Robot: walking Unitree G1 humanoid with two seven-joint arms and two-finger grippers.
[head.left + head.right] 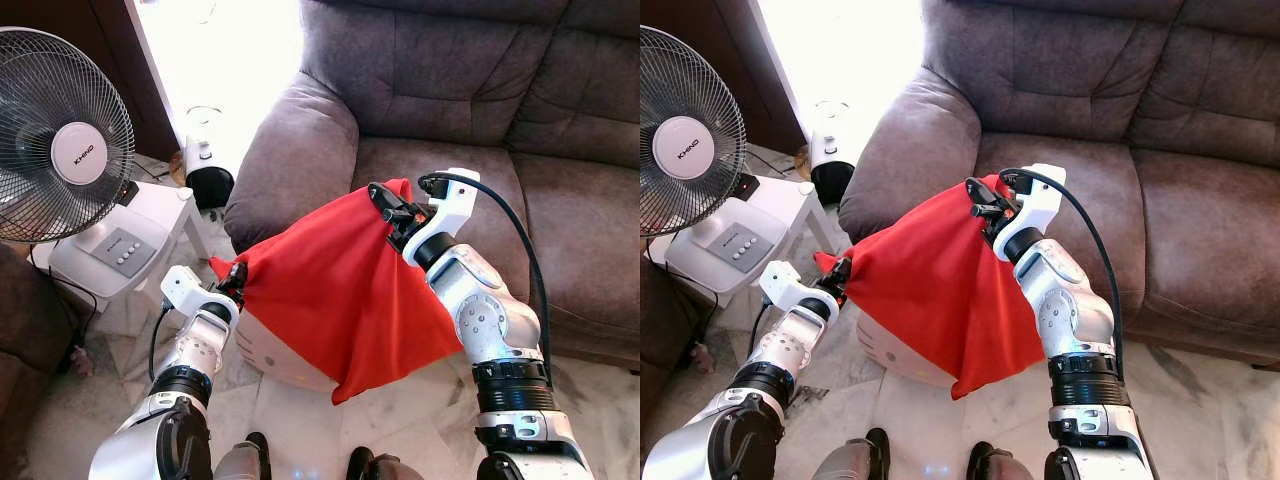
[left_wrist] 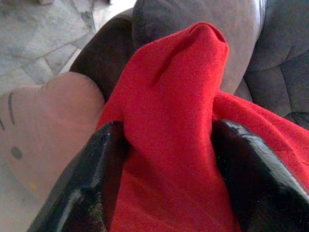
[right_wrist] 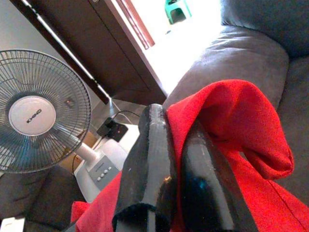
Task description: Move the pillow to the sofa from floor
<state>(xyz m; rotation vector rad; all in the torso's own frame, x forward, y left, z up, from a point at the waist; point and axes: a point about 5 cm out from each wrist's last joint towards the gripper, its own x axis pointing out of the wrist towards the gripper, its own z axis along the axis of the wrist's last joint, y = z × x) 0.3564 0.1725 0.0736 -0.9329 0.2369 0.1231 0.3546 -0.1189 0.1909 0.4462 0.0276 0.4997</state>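
Observation:
The red cloth (image 1: 340, 290) hangs slack in the air in front of the brown sofa (image 1: 450, 170), stretched between both grippers. My left gripper (image 1: 236, 278) is partly open around its lower left corner; in the left wrist view the red fabric (image 2: 174, 145) bulges between the two black fingers (image 2: 91, 179). My right gripper (image 1: 392, 210) is shut on the top corner, just over the front edge of the sofa seat. In the right wrist view the cloth (image 3: 231, 111) is pinched between the fingers (image 3: 149, 164). The cloth's bottom tip dangles above the marble floor.
A pale rounded object (image 1: 275, 355) lies on the floor under the cloth. The sofa armrest (image 1: 290, 160) rises just behind it. To the left, a fan (image 1: 65, 150) stands on a white stool (image 1: 150, 235), with a small white appliance (image 1: 207, 160) beyond.

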